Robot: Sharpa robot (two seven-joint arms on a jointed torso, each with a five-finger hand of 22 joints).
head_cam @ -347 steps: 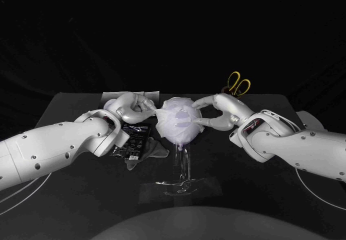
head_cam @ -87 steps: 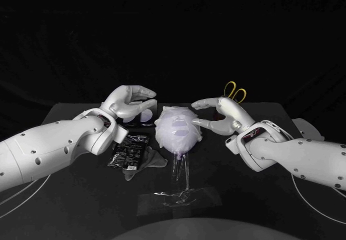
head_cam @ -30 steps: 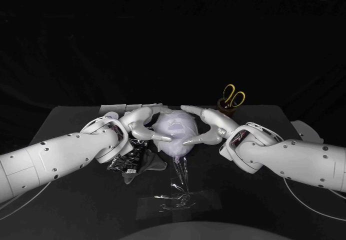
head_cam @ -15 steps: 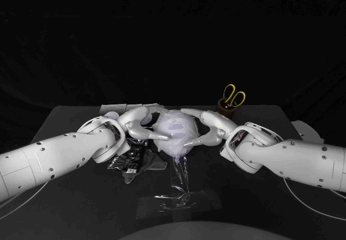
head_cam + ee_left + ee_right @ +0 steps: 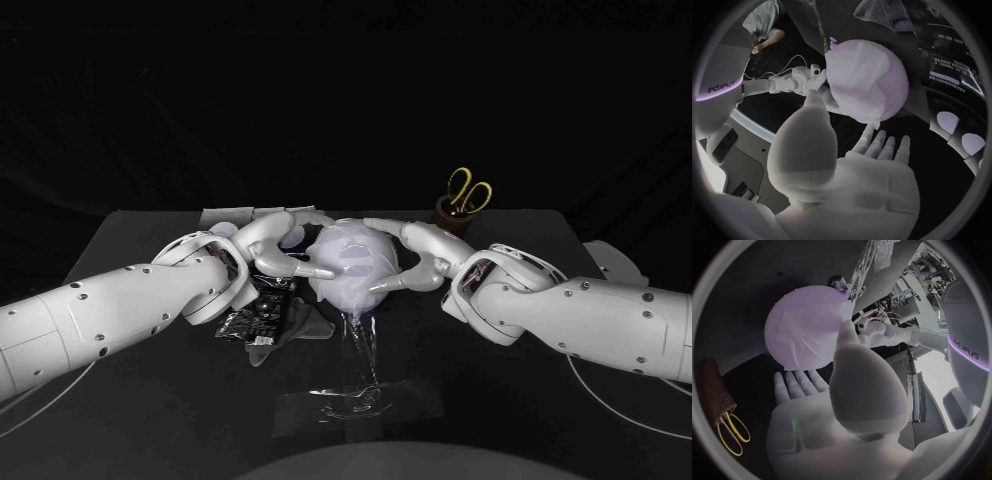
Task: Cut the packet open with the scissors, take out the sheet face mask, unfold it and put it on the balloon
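Cupping balloon (image 5: 352,290) between left hand (image 5: 274,252) and right hand (image 5: 415,258), fingers spread, thumbs touching it, nothing grasped, sheet face mask (image 5: 346,246) draped over balloon, mid table (image 5: 490,400), packet (image 5: 254,308) lying beside left wrist

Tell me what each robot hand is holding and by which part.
Neither grips anything. The left robot hand and right robot hand, fingers spread, press the sheet face mask against opposite sides of the balloon.
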